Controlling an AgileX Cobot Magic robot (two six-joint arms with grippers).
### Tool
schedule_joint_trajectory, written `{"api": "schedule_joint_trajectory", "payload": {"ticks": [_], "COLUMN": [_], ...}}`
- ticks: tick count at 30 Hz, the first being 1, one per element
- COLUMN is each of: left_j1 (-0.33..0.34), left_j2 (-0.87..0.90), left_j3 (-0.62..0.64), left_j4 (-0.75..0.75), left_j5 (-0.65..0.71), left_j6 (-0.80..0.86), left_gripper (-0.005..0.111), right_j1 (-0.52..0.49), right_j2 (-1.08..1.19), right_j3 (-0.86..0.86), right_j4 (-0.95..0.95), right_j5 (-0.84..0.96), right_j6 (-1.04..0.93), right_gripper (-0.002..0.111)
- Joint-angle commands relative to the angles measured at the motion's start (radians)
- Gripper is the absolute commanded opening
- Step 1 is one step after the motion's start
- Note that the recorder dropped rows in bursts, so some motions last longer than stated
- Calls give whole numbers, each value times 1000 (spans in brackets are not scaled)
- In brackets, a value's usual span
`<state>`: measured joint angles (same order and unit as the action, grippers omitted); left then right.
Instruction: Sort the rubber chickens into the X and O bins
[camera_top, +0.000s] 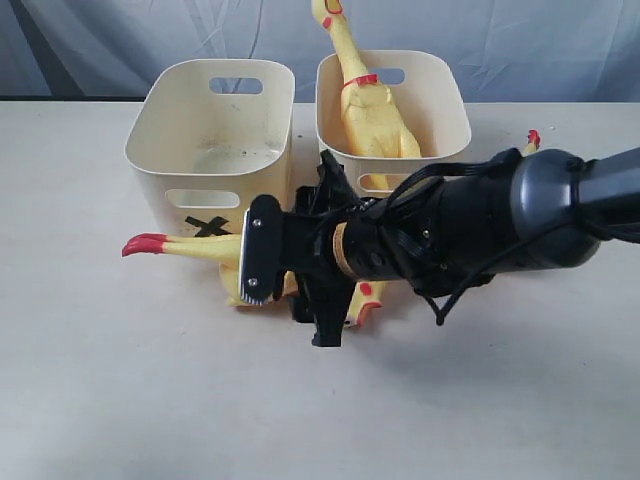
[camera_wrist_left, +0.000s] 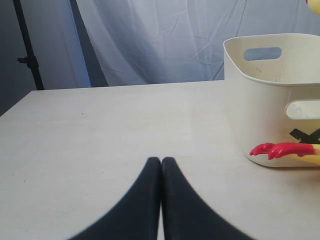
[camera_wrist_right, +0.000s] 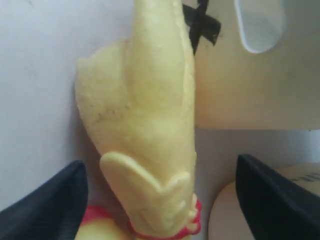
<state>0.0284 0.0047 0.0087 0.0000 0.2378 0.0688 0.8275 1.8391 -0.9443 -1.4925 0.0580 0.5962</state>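
Straddling rubber chicken (camera_wrist_right: 145, 115) on table (camera_top: 100, 380) before X bin (camera_top: 160, 150): right gripper (camera_wrist_right: 160, 167), jaws wide, not closed on it, shown by right wrist and exterior views. Exterior view alone: second chicken (camera_top: 375, 120) leaning in other bin (camera_top: 445, 110). Left wrist view alone: left gripper (camera_wrist_left: 161, 161) pressed closed, empty

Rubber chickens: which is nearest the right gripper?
Yellow rubber chicken lying on the table before the cream X-marked bin, at the right gripper; another stands in the other bin.

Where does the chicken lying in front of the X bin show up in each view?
Exterior view: the chicken lies left of centre.
Left wrist view: only its red feet, right edge.
Right wrist view: its body fills the middle.
Shared landmark: the black X.
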Motion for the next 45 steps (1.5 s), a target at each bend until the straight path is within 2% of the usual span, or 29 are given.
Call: {"api": "schedule_joint_trajectory", "payload": {"ticks": [1,10,12,13,14,18,25,32,38,42,45], "left_j1": [-3,-3,-3,-3,-3,-3,-3,-3,-3,-3,-3], "left_j2": [-5,-5,-5,-5,-5,-5,-5,-5,-5,-5,-5], "left_j3": [-9,-9,-9,-9,-9,-9,-9,-9,-9,-9,-9], "left_j4": [-6,-6,-6,-6,-6,-6,-6,-6,-6,-6,-6], "left_j5": [-7,-7,-7,-7,-7,-7,-7,-7,-7,-7,-7], "left_j6": [-4,-4,-4,-4,-4,-4,-4,-4,-4,-4,-4], "left_gripper": [0,0,0,0,0,0,0,0,0,0,0], "right_j1": [1,1,1,1,1,1,43,227,400,480,501], "right_j2": [50,167,178,180,180,180,176,170,107,35,-25], "right_j3": [-8,-122,-122,-122,-122,-122,-114,-89,-100,-136,-180], "right_j4": [-71,-45,-45,-38,-22,70,135,133,104,104,104], "right_j5": [-7,-58,-74,-77,-72,-58,27,23,116,216,230], "right_j6": [-2,7,7,7,9,14,6,6,-21,-21,-21], "right_gripper": [77,77,72,66,55,0,-1,-1,-1,-1,-1]}}
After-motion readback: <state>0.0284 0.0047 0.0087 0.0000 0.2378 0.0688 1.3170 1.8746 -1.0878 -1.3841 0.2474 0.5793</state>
